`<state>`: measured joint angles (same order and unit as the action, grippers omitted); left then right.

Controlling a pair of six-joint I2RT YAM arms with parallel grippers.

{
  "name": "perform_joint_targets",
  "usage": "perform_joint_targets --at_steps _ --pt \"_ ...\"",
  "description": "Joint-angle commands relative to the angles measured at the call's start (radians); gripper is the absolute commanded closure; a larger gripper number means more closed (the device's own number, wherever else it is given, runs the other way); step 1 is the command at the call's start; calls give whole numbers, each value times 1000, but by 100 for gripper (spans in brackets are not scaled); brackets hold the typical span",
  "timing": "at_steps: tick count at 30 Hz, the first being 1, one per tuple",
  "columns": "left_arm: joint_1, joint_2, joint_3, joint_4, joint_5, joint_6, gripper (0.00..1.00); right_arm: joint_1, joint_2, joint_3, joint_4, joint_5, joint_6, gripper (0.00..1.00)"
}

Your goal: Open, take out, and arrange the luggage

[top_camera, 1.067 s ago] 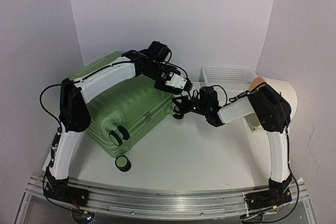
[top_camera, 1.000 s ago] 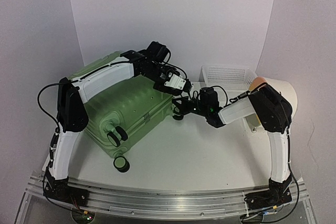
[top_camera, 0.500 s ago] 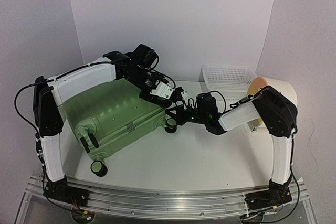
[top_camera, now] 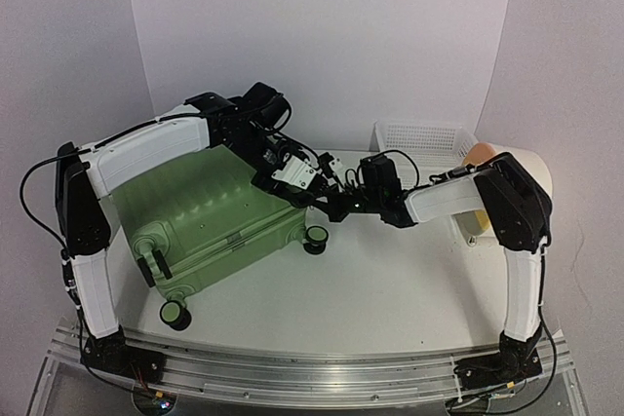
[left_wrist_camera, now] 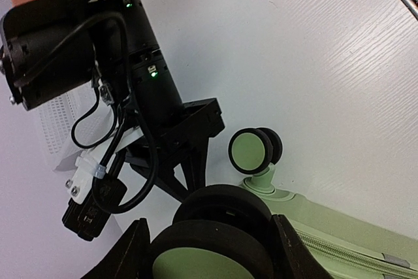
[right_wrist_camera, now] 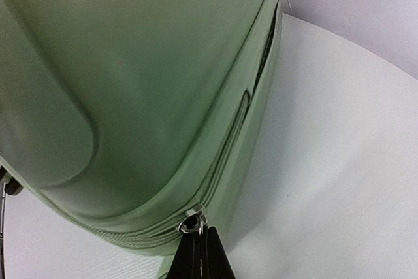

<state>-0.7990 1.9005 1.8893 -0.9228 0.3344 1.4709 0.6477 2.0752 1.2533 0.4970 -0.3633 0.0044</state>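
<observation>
Pinching the zipper pull [right_wrist_camera: 191, 221] tight in my right gripper [right_wrist_camera: 198, 245], left gripper [left_wrist_camera: 209, 256] clamped around a wheel [left_wrist_camera: 215, 208]. Luggage [top_camera: 210, 211] lies flat at the left of the table [top_camera: 390, 289], shell closed. Unzipping, unpacking and arranging all remain, I reckon.

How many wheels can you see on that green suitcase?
4 wheels. Two sit at the suitcase's near left end. One is at its right end. One is gripped by the left pincer, visible only from that arm's wrist camera. None seems hidden.
</observation>
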Motion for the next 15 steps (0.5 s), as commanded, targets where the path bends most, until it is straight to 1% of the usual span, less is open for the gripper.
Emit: perform_joint_targets --at_steps 1,8,15 --pt "19 -114 7 -208 14 19 100 -95 70 198 40 87 -73 100" --pt "8 -112 30 -170 47 25 100 -108 219 425 40 82 -92 100" --pt "-4 -104 52 -130 64 19 100 -109 361 645 62 199 -133 100"
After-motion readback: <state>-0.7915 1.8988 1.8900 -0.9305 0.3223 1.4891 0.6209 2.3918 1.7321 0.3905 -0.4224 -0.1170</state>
